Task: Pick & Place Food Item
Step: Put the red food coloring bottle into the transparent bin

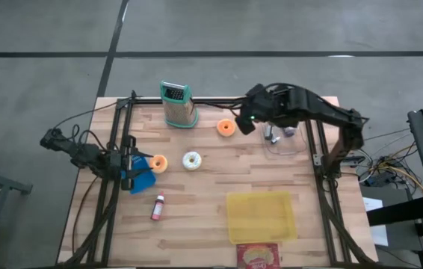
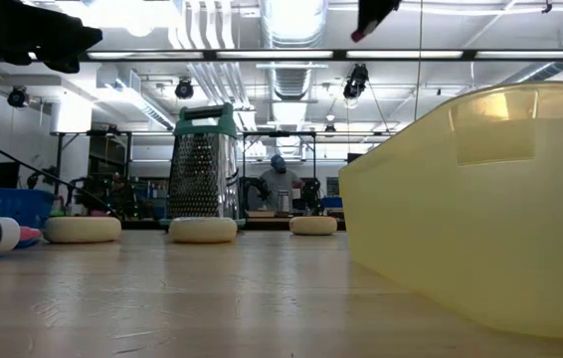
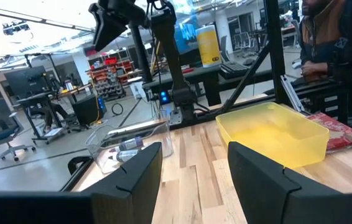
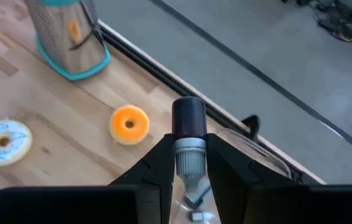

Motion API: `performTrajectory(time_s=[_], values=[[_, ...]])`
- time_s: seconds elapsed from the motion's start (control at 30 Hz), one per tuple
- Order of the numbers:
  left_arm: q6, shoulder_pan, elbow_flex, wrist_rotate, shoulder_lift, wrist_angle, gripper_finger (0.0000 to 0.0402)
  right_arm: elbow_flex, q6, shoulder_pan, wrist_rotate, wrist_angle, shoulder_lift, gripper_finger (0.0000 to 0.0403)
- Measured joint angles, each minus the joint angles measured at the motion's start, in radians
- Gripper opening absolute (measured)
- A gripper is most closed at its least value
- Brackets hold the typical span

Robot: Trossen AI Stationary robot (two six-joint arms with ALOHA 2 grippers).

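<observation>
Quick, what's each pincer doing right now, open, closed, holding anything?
Left pincer: open, holding nothing, raised at the table's left edge.
Right pincer: shut on a dark-capped object, raised over the table's far right.

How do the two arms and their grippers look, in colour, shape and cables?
Both arms are dark, nearly black, built of slim jointed segments. The right arm has a small green light near its wrist. The left arm trails thin black cables off the table edge. The left gripper has broad, flat, angular black fingers. The right gripper has the same dark fingers, seen narrower.
</observation>
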Motion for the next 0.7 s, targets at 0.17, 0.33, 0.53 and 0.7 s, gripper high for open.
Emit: performTrajectory(time_s=[0.17,0.33,0.53,0.7], values=[[0.000,0.000,0.000,0.000,0.000,0.000,0.0188,-0.167,0.122,-0.009,0.019,0.002,-0.094,0.0082],[0.000,0.000,0.000,0.000,0.000,0.000,0.0188,-0.348,0.215,-0.028,0.020,0.001,-0.181,0.0074],[0.000,0.000,0.000,0.000,0.000,0.000,0.0188,-0.551,0.334,-0.061,0.054,0.008,-0.248,0.0081],[0.000,0.000,0.000,0.000,0.000,0.000,0.0188,-0.705,0.460,-0.097,0.070,0.020,-0.281,0.0084]])
